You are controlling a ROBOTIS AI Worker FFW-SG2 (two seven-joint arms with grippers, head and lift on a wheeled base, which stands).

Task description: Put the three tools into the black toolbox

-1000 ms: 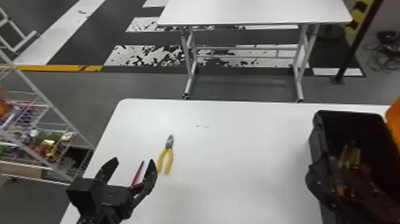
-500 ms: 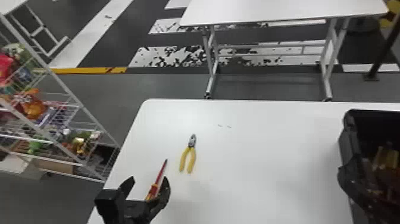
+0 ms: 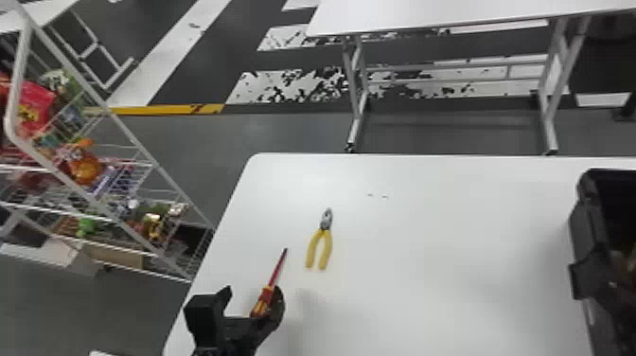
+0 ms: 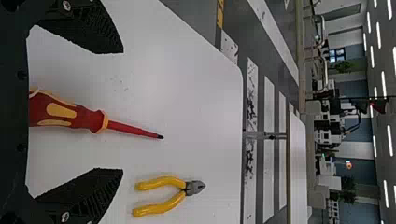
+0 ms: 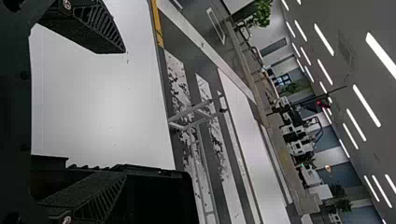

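1. The left gripper point(image 3: 254, 289) is matte black, with a boxy block point(image 3: 203, 310) on one side.
2. Its wedge-shaped fingers point(image 4: 93, 28) carry fine ridges; silver screw heads point(image 4: 66, 5) sit at their bases.
3. A plain black crosspiece point(image 4: 13, 112) has small round recesses point(image 4: 21, 75).
4. The right gripper point(image 3: 584, 278) is likewise black, its tapered fingers point(image 5: 91, 28) slant-ribbed, with silver screw heads.

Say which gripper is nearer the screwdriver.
Left. The left gripper is at the screwdriver, open fingers flanking its handle; the right gripper is across the table, by the black toolbox.
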